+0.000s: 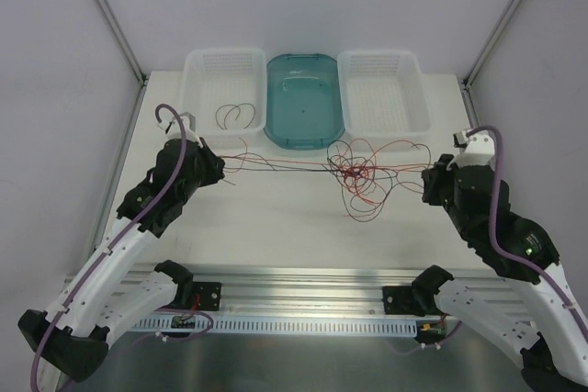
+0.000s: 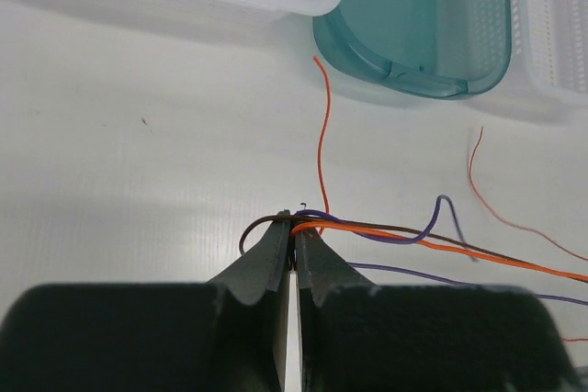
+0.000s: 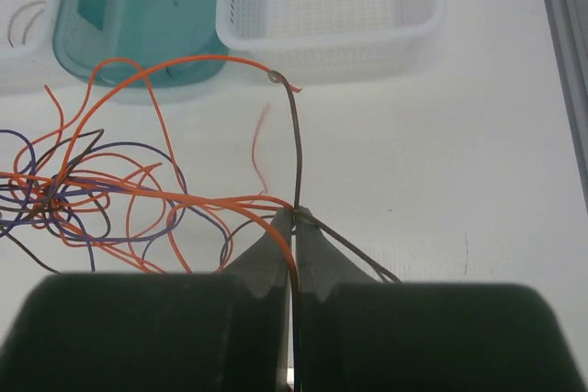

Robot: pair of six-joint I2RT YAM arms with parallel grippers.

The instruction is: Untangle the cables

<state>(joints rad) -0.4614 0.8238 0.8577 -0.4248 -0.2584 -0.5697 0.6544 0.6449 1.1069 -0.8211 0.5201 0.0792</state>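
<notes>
A tangle of thin cables (image 1: 354,172) hangs in the air right of centre, red-orange, dark brown and purple-blue (image 3: 83,195). Taut strands (image 1: 276,163) run from it leftward to my left gripper (image 1: 218,169), which is shut on orange, brown and purple cables (image 2: 386,231) at its fingertips (image 2: 292,219). My right gripper (image 1: 430,181) sits just right of the tangle, shut on orange and brown cables (image 3: 296,158) pinched at its tips (image 3: 295,215). Two dark cables (image 1: 234,116) lie in the left white basket (image 1: 204,66).
A teal tub (image 1: 304,98) stands at the back centre between the left basket and a right white basket (image 1: 382,89). A metal rail (image 1: 303,286) runs along the near table edge.
</notes>
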